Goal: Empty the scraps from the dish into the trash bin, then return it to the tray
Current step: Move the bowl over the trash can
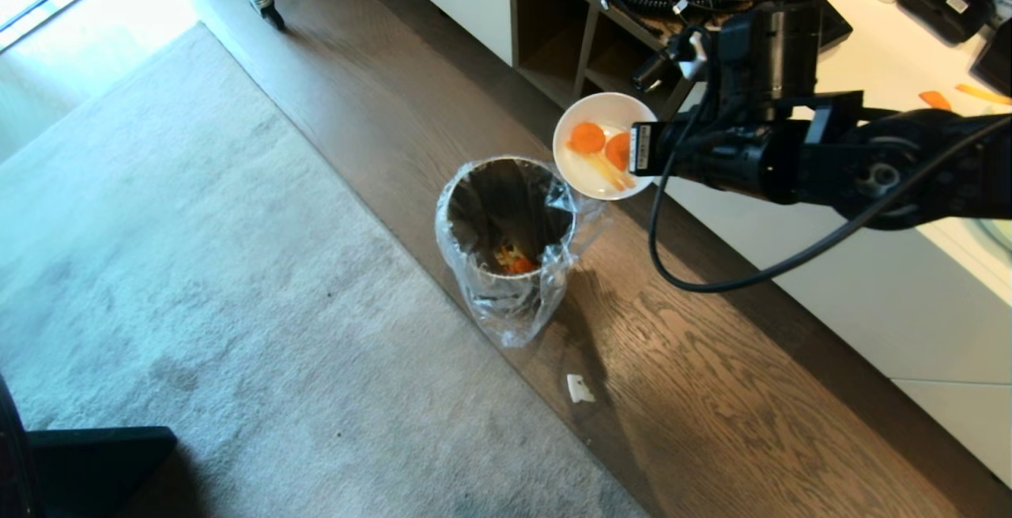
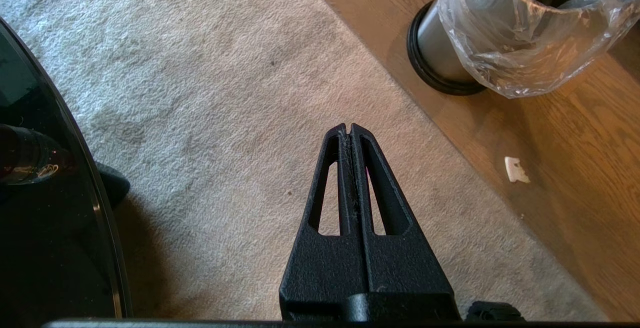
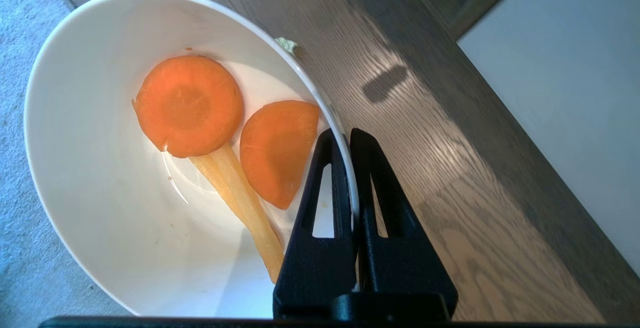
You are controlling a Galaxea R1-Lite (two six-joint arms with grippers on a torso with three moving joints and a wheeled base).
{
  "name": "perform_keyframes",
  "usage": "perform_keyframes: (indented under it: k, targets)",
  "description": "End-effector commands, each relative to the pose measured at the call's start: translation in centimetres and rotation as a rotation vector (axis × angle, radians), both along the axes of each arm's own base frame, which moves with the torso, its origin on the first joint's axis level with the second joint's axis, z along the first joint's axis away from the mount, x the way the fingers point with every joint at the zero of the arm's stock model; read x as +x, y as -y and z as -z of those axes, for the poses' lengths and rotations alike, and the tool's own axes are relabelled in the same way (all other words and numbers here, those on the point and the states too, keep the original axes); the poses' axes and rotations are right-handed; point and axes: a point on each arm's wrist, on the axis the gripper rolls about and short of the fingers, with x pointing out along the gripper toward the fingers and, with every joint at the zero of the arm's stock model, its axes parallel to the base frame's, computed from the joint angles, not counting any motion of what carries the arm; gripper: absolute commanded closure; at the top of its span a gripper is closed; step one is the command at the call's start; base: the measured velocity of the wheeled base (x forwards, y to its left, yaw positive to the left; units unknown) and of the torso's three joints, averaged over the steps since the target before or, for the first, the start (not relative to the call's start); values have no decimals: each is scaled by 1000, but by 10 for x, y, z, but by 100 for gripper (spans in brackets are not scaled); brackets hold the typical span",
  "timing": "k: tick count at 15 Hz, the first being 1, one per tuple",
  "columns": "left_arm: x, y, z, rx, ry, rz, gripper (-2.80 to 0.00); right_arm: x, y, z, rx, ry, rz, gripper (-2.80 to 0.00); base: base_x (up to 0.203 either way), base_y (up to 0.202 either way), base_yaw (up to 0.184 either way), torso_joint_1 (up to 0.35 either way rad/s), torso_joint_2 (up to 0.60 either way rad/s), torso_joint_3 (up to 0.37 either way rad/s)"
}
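A pale grey carpet fills the floor from 7 to 10 o'clock. Dark wood flooring runs diagonally beside it (a small white scrap lies there). White cabinets with an open wooden cubby stand at 1 to 3 o'clock; daylight enters at 11.

Bin on the floor at the rug's edge, rug to its left. Bowl in the air just right of and behind the bin's rim, scraps in it. Cabinet right of both. Small chip on the floor in front of the bin.
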Motion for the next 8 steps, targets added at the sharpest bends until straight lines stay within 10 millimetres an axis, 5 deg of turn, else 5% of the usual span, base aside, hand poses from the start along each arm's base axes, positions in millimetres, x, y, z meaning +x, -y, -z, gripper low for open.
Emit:
perform_keyframes:
  k: [1, 8]
  targets:
    - [0, 0, 0, -1, 1, 0, 0, 24, -31, 12, -72, 31, -33, 0, 0, 0, 0, 0, 0, 0]
    - [0, 0, 0, -1, 1, 0, 0, 55, -70, 24, -396, 417, 8, 0, 0, 0, 0, 0, 0, 0]
